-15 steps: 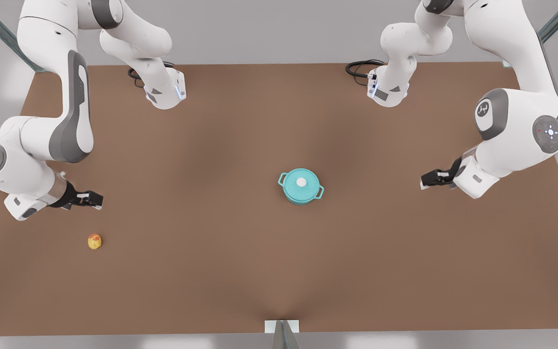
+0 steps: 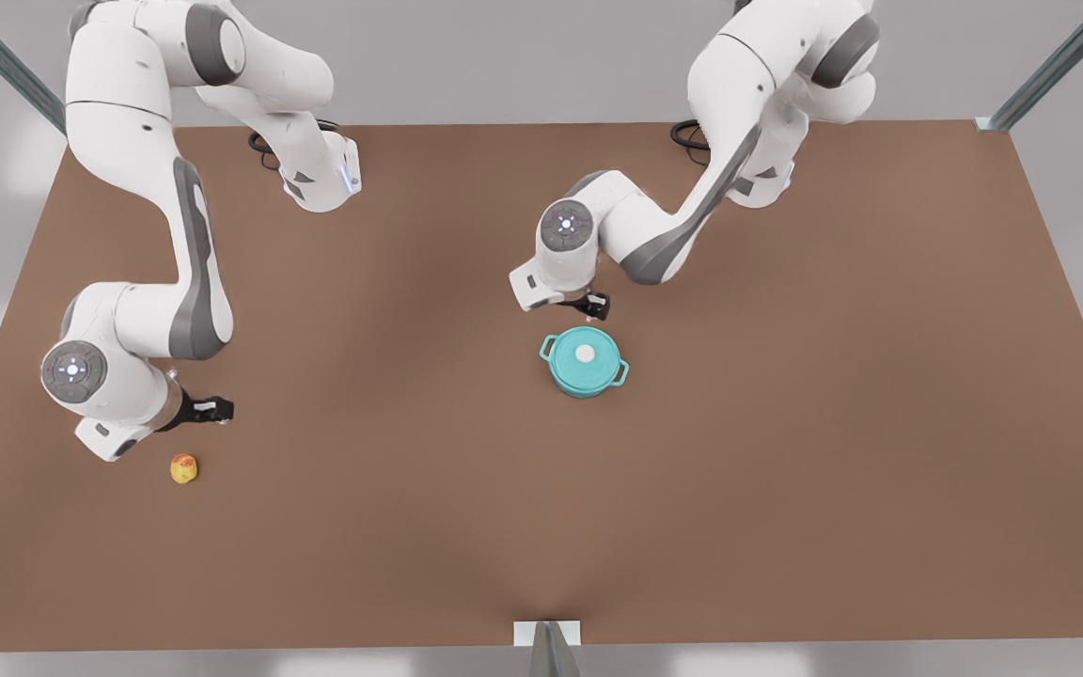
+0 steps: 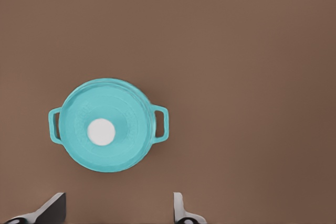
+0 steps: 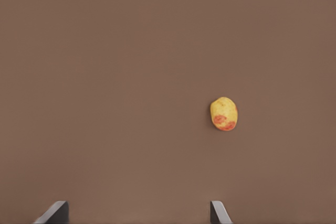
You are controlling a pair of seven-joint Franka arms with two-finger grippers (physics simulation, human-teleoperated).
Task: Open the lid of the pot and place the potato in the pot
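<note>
The teal pot (image 2: 588, 379) stands near the table's middle with its lid (image 2: 572, 362) on, white knob (image 2: 585, 354) at the centre. My left gripper (image 2: 591, 304) hovers open just behind the pot; in the left wrist view the lid (image 3: 123, 111) and a pot handle (image 3: 161, 123) lie beyond the open left gripper (image 3: 118, 207). The yellow potato (image 2: 184, 467) with its reddish patch lies at the front view's left. My right gripper (image 2: 217, 410) is open, above and slightly behind it. The right wrist view has the potato (image 4: 224, 113) ahead of the spread right gripper (image 4: 137, 211).
The brown table (image 2: 786, 470) is bare around both objects. The two arm bases (image 2: 321, 179) (image 2: 753, 183) with black cables stand at the back edge. A small bracket (image 2: 547, 635) sits at the middle of the front edge.
The left arm has swung from the front view's right edge inward to just behind the pot. The right gripper has moved forward and closer to the potato. Pot and potato have not moved.
</note>
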